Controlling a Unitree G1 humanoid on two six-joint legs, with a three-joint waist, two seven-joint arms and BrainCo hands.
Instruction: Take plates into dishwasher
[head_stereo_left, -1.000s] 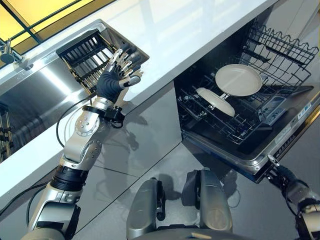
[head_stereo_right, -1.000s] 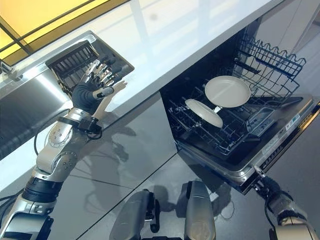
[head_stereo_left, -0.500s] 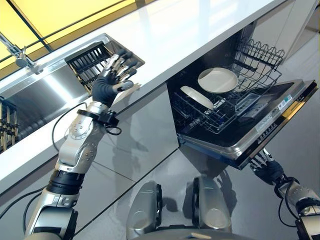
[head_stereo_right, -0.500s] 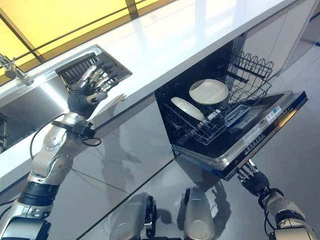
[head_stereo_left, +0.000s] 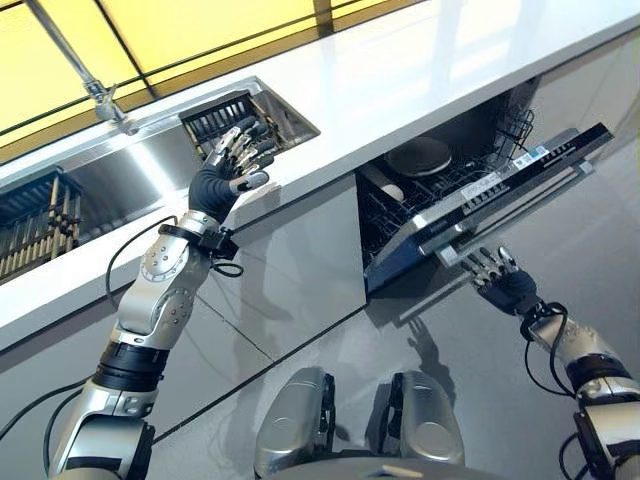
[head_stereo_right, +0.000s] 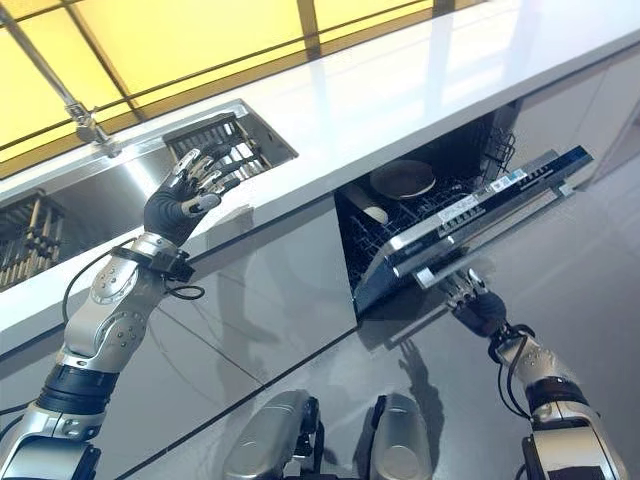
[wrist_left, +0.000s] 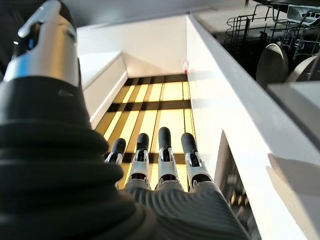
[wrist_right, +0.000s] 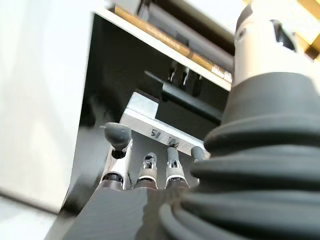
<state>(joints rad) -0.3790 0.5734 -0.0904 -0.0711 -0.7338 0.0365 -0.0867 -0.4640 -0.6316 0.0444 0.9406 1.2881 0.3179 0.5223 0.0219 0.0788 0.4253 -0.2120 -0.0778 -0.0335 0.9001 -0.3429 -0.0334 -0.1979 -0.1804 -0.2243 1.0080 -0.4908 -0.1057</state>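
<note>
White bench (head_stereo_left: 400, 80) runs across the scene above grey cabinet fronts (head_stereo_left: 290, 270), its front edge bare along most of its length. A steel sink (head_stereo_left: 120, 180) is sunk into it on the robot's left, with a tap (head_stereo_left: 100, 95) at its back rim and a dark rack (head_stereo_left: 225, 115) at its near end.

Below the bench on the right the dishwasher (head_stereo_left: 440, 180) stands with its door (head_stereo_left: 490, 200) half raised, leaving only a narrow wedge of open room between the door's top edge and the underside of the bench. Through that gap the wire basket (head_stereo_right: 490, 150) shows, with two plates inside: a round plate (head_stereo_left: 418, 157) lying back and a second plate (head_stereo_right: 372, 213) on edge just in front of it, both well inside the machine.

The right hand (head_stereo_left: 497, 280) is under the door's outer face with fingers straight and open; its wrist view shows the fingertips (wrist_right: 116, 135) pointing up at the metal handle bar (wrist_right: 160, 131), close beneath it, though contact cannot be told. The eye views do not show that bar's underside.

The left hand (head_stereo_left: 228, 172) is raised at the sink's near edge beside the dark rack, fingers (wrist_left: 162, 145) straight and spread, holding nothing. Its wrist view looks along the bench edge and catches the plates from the side, standing in the basket, which the eye views show only from above.
</note>
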